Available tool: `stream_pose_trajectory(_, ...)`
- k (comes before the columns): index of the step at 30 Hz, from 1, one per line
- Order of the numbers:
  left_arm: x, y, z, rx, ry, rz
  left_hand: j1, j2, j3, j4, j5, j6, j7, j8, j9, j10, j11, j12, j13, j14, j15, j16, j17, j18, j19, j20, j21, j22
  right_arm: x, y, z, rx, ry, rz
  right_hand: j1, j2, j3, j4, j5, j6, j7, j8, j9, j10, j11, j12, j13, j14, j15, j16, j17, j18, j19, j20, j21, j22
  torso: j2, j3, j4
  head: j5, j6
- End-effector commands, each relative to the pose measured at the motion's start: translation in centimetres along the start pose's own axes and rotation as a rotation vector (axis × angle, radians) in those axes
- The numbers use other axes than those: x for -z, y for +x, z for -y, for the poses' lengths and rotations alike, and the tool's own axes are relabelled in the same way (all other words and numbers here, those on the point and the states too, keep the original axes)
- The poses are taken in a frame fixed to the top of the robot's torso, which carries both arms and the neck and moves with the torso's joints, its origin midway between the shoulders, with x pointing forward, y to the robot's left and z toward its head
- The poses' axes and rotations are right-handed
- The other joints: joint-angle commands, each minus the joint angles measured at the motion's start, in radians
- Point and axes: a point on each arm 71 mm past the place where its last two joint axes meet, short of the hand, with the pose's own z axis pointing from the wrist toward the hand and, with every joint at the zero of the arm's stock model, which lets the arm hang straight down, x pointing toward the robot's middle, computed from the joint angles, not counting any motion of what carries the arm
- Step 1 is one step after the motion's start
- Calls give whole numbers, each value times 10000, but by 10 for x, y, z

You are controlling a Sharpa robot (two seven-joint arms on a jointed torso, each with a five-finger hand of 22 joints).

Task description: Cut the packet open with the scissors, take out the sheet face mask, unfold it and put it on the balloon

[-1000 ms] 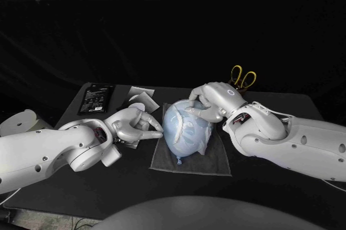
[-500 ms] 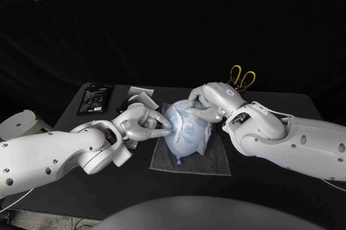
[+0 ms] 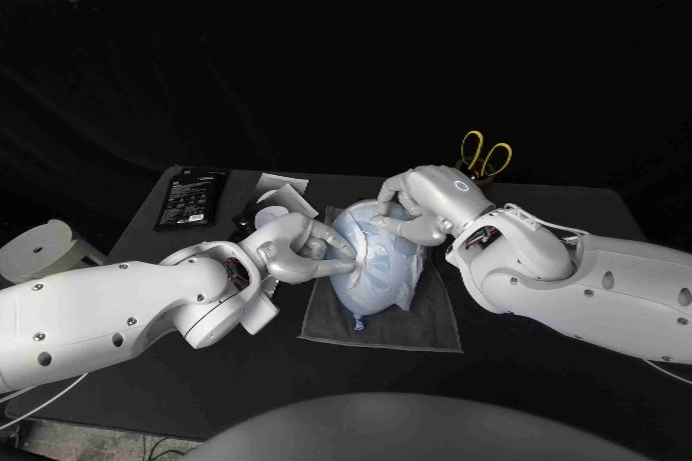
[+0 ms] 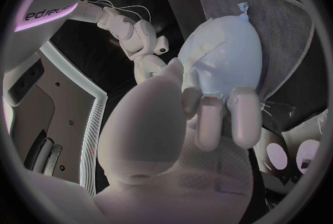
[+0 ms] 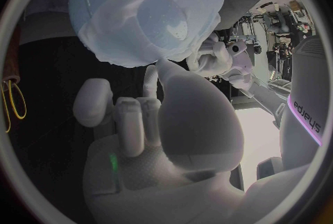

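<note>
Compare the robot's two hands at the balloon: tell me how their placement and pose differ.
The left hand presses its fingertips against the balloon's side; the right hand lies over its far end from above. The left hand sits nearer the silvery packet pieces, the right hand nearer the scissors. Both are silver and touch the balloon, which wears the sheet mask.

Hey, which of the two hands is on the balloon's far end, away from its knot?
The right hand: it holds the end of the balloon opposite the knot. The left hand touches the balloon's side instead.
</note>
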Motion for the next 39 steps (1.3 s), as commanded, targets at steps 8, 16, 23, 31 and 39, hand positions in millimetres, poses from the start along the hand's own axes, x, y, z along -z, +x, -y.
stream_pose_trajectory(8, -4, 3, -8, -3, -1133, -57, -464, -24, -272, 44, 12, 14, 12, -120, -92, -50, 74, 19, -17, 693, 78, 32, 1360, -197, -27, 130, 45, 179, 1, 2, 0, 98, -32, -213, 38, 6, -38, -4, -55, -85, -5, 55, 28, 1063, -66, 34, 2634, 1064, -88, 38, 2629, 31, -16, -37, -21, 17, -2, 4, -1, -29, 1)
stream_pose_trajectory(16, -5, 6, -9, -38, -1302, -210, -559, -11, -361, 36, 11, 142, -21, -85, -90, -63, 49, 18, -8, 694, 63, 34, 1366, -196, -32, 128, 51, 187, 1, 2, 0, 106, -24, -223, 38, 6, -38, -4, -55, -85, -5, 55, 28, 1063, -66, 34, 2634, 1064, -88, 38, 2629, 31, -16, -37, -21, 17, 1, 0, -1, -25, 1)
stream_pose_trajectory(23, -6, 8, -7, -60, -1238, -282, -568, 48, -413, 17, 13, 302, -71, -31, -82, -41, 6, 36, 39, 694, 31, 33, 1364, -197, -30, 109, 63, 204, 0, 3, -1, 104, -37, -247, 38, 6, -38, -4, -55, -85, -5, 55, 28, 1063, -66, 34, 2634, 1064, -88, 38, 2629, 31, -16, -37, -21, 17, 5, 2, -2, -19, 1)
stream_pose_trajectory(31, -8, 10, -3, -53, -843, -319, -82, 275, -190, -102, 16, 919, -271, 196, -20, 157, -173, 148, 302, 733, -112, 82, 1498, -209, -4, 4, 104, 276, 0, 3, -2, 107, -52, -293, 38, 6, -38, -4, -55, -85, -5, 55, 28, 1063, -66, 34, 2634, 1064, -88, 38, 2629, 31, -16, -37, -21, 17, -3, 6, 0, -26, 1)
stream_pose_trajectory(39, -10, 13, 0, -48, -633, -369, -30, 223, -180, -90, 15, 1066, -325, 228, -19, 305, -225, 260, 531, 748, -163, 101, 1551, -210, -5, -47, 109, 285, 0, 4, -2, 117, -48, -338, 39, 13, -39, -3, -55, -87, -12, 80, 54, 1063, -72, 34, 2634, 1064, -92, 38, 2629, 33, -22, -39, -32, 10, -2, 3, -6, -32, 1)
